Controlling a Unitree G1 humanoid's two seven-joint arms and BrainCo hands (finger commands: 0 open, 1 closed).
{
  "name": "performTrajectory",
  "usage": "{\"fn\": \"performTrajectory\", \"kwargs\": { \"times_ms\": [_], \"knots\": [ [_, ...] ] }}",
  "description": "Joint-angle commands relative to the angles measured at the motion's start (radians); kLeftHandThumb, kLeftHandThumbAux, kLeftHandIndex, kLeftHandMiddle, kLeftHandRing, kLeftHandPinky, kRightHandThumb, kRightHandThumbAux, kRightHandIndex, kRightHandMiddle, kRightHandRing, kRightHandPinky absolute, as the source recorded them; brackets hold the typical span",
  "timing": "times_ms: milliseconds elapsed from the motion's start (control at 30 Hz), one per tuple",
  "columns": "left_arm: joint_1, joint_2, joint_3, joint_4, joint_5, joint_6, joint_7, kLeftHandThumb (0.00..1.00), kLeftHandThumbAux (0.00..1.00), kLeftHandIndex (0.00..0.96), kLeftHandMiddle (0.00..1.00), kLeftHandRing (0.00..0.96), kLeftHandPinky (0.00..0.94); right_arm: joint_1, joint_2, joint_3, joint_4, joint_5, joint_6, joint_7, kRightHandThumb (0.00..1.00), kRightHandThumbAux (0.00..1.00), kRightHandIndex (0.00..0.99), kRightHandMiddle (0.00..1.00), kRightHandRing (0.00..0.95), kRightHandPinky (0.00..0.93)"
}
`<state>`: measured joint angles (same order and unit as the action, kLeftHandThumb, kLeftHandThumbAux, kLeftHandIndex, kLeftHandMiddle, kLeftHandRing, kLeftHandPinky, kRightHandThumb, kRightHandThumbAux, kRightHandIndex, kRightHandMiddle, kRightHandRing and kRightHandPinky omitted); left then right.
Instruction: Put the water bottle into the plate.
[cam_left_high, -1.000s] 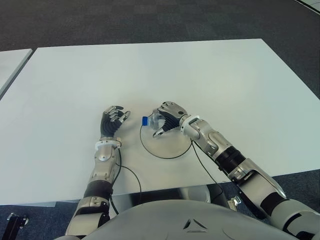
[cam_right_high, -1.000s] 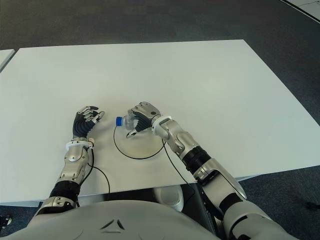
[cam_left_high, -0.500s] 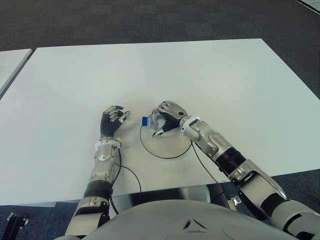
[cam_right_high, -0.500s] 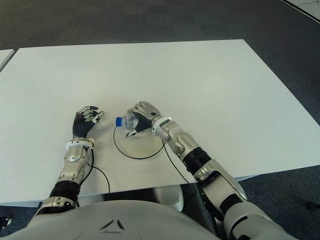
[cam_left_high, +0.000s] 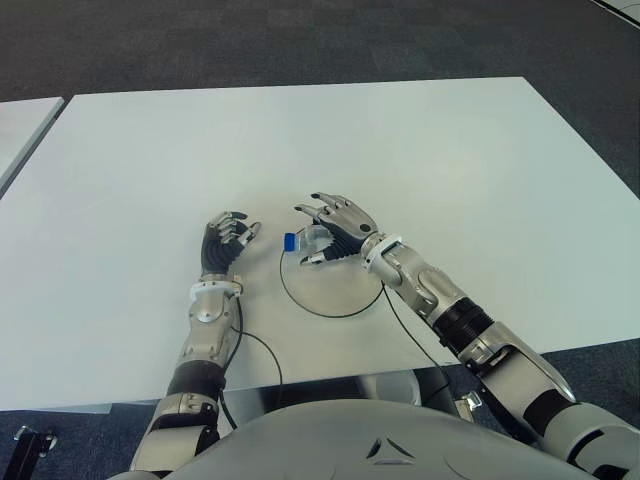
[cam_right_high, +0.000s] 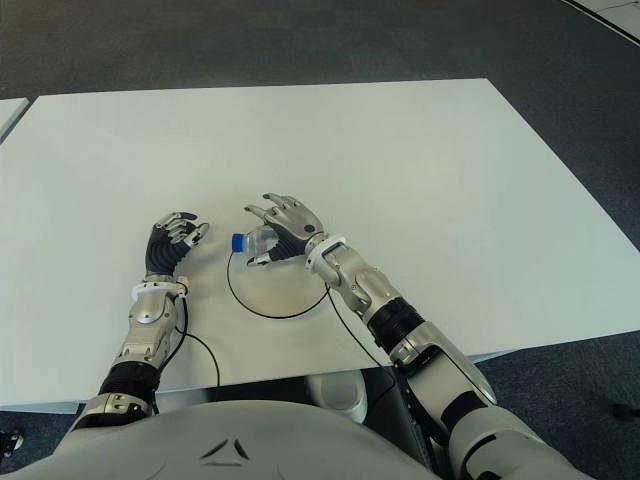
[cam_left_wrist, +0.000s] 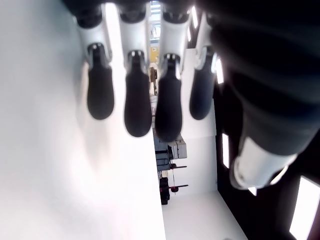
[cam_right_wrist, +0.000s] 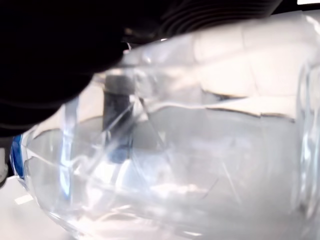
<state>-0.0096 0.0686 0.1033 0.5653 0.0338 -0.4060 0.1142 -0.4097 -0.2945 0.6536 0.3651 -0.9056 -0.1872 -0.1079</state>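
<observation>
The clear water bottle (cam_left_high: 308, 240) lies on its side at the far-left part of the round white plate (cam_left_high: 338, 292), its blue cap (cam_left_high: 289, 241) sticking out over the plate's dark rim toward the left hand. My right hand (cam_left_high: 338, 222) hovers just over the bottle, open, its fingers spread and lifted off it and the thumb low beside it. In the right wrist view the bottle (cam_right_wrist: 175, 150) fills nearly the whole picture. My left hand (cam_left_high: 226, 240) shows left of the plate with relaxed fingers, holding nothing.
The white table (cam_left_high: 450, 160) stretches wide behind and to the right of the plate. A second table's corner (cam_left_high: 20, 120) shows at the far left. Thin black cables (cam_left_high: 262, 345) run from both wrists toward the near table edge.
The right hand's fingers, curled around the bottle before, have spread open and lifted off it. The bottle stays lying on the plate. The left hand has not moved.
</observation>
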Motion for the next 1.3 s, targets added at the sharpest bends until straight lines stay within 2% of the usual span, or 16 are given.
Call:
{"fn": "performTrajectory", "kwargs": {
  "times_ms": [33, 433, 667, 800, 933, 1100, 1300],
  "knots": [
    [0.038, -0.007, -0.008, 0.059, 0.014, 0.05, 0.007, 0.708, 0.716, 0.433, 0.61, 0.595, 0.565, 0.014, 0.002, -0.012, 0.012, 0.001, -0.024, -0.055, 0.02, 0.366, 0.0, 0.0, 0.0, 0.0],
    [0.037, -0.006, -0.004, 0.064, 0.016, 0.051, 0.008, 0.71, 0.716, 0.433, 0.613, 0.597, 0.565, 0.031, 0.017, -0.046, 0.025, 0.02, -0.061, -0.196, 0.038, 0.347, 0.0, 0.0, 0.0, 0.0],
    [0.035, -0.005, -0.003, 0.066, 0.02, 0.05, 0.009, 0.709, 0.717, 0.433, 0.611, 0.588, 0.552, 0.042, 0.016, -0.06, 0.027, -0.012, -0.076, -0.328, 0.064, 0.329, 0.0, 0.0, 0.0, 0.0],
    [0.033, -0.002, -0.006, 0.072, 0.031, 0.04, 0.016, 0.71, 0.717, 0.433, 0.612, 0.594, 0.56, 0.046, 0.017, -0.065, 0.035, -0.029, -0.074, -0.422, 0.052, 0.328, 0.0, 0.0, 0.0, 0.0],
    [0.031, 0.005, -0.011, 0.082, 0.045, 0.025, 0.02, 0.71, 0.716, 0.434, 0.615, 0.598, 0.56, 0.05, 0.011, -0.075, 0.042, -0.022, -0.084, -0.474, 0.039, 0.335, 0.0, 0.0, 0.0, 0.0],
    [0.027, 0.012, -0.016, 0.101, 0.059, -0.001, 0.023, 0.711, 0.716, 0.435, 0.631, 0.62, 0.594, 0.056, 0.006, -0.094, 0.044, -0.014, -0.095, -0.518, 0.007, 0.341, 0.0, 0.0, 0.0, 0.0],
    [0.02, 0.016, -0.016, 0.119, 0.059, -0.012, 0.018, 0.71, 0.716, 0.436, 0.635, 0.624, 0.596, 0.072, -0.014, -0.134, 0.029, 0.021, -0.108, -0.521, 0.0, 0.338, 0.0, 0.0, 0.0, 0.0]
  ]
}}
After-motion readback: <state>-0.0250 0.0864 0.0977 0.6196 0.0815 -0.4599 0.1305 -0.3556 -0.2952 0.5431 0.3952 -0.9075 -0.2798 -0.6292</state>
